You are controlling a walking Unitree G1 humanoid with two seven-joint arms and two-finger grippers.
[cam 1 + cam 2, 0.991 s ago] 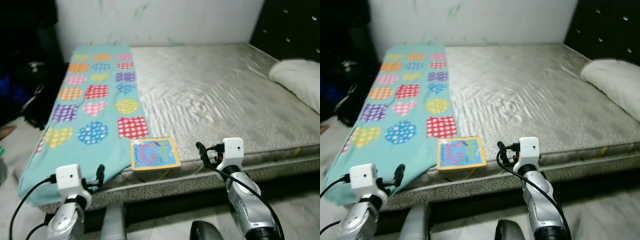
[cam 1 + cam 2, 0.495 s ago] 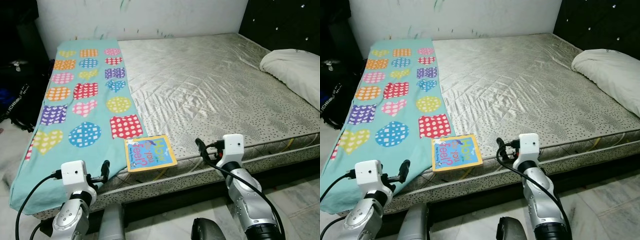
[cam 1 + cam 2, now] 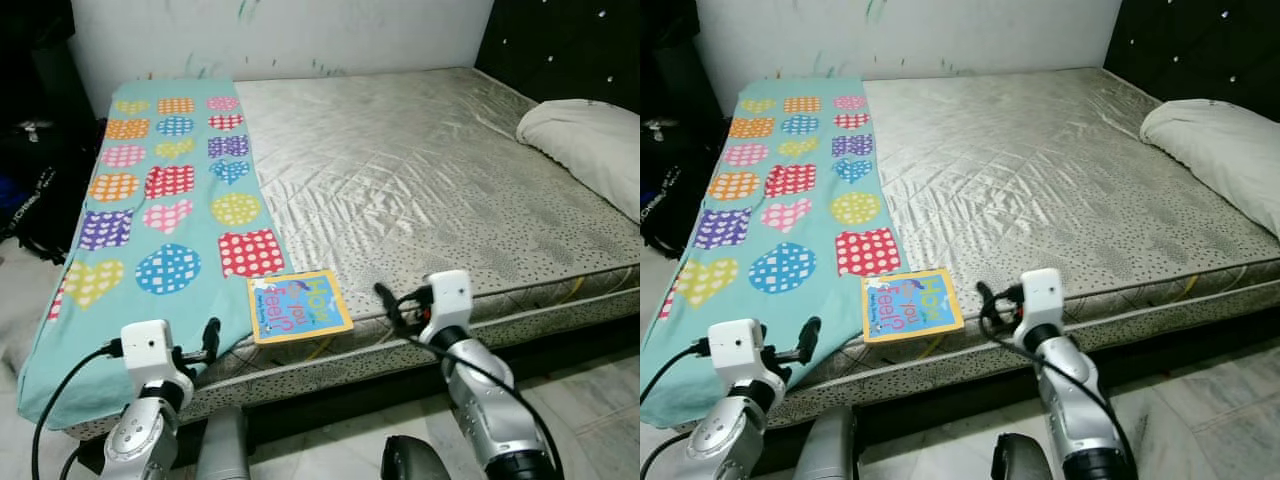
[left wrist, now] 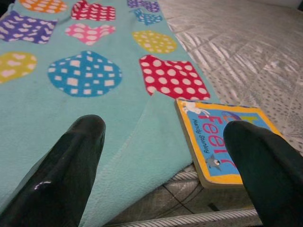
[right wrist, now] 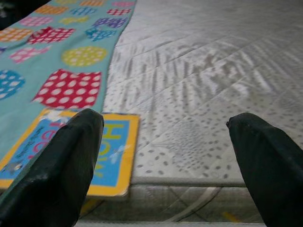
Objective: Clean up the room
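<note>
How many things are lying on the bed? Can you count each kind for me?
Picture book: 1
Teal blanket with dotted hearts and shapes: 1
White pillow: 1
Total: 3

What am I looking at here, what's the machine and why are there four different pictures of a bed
It is a walking humanoid robot with two silver arms, standing at the edge of a bed. Two pictures come from a pair of cameras on its head, looking down; the other two come from a camera on each wrist, looking out between that arm's two black fingers. The left gripper and the right gripper are both raised near the mattress edge, both open and holding nothing. On the bed lie a turquoise blanket with dotted hearts and shapes, a small picture book at the near edge, partly on the blanket, and a white pillow at the far right. A dark bag sits on the floor to the left.
</note>
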